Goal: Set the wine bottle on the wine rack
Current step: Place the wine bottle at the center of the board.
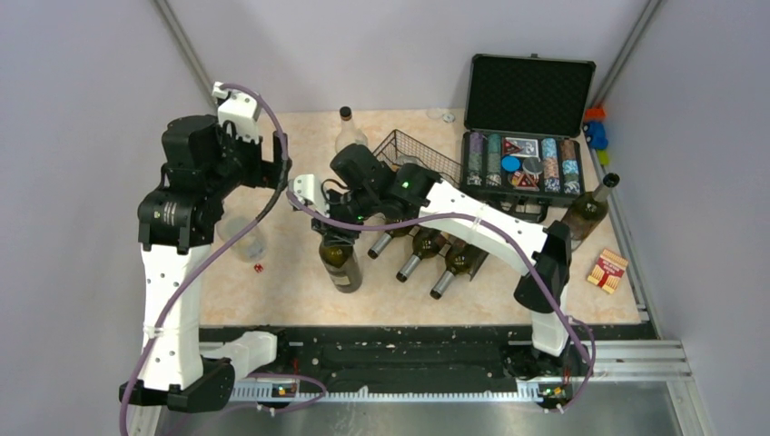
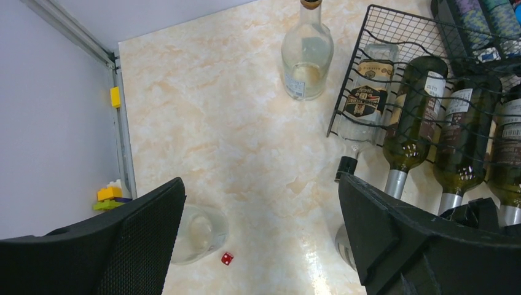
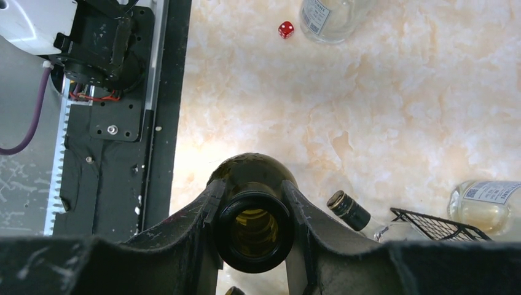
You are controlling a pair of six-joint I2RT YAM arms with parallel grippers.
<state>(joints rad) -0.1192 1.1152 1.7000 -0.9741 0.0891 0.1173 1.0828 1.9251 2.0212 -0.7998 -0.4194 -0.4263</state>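
Note:
A dark green wine bottle [image 1: 340, 265] stands upright on the table, just left of the rack's front. My right gripper [image 1: 340, 232] is shut on its open neck; in the right wrist view the fingers [image 3: 203, 215] clamp the bottle's mouth [image 3: 253, 230] from both sides. The black wire-mesh wine rack [image 1: 419, 156] holds several bottles lying necks forward [image 2: 418, 117]; a corner of it shows in the right wrist view [image 3: 436, 224]. My left gripper [image 1: 272, 173] hangs above the table's left part, open and empty [image 2: 261, 239].
A clear bottle [image 1: 350, 132] stands behind the rack's left end. Another clear bottle [image 1: 245, 241] and a red die [image 1: 258, 268] lie left of the wine bottle. An open poker chip case [image 1: 527, 127], another bottle [image 1: 588, 211] and a small box [image 1: 607, 270] are at the right.

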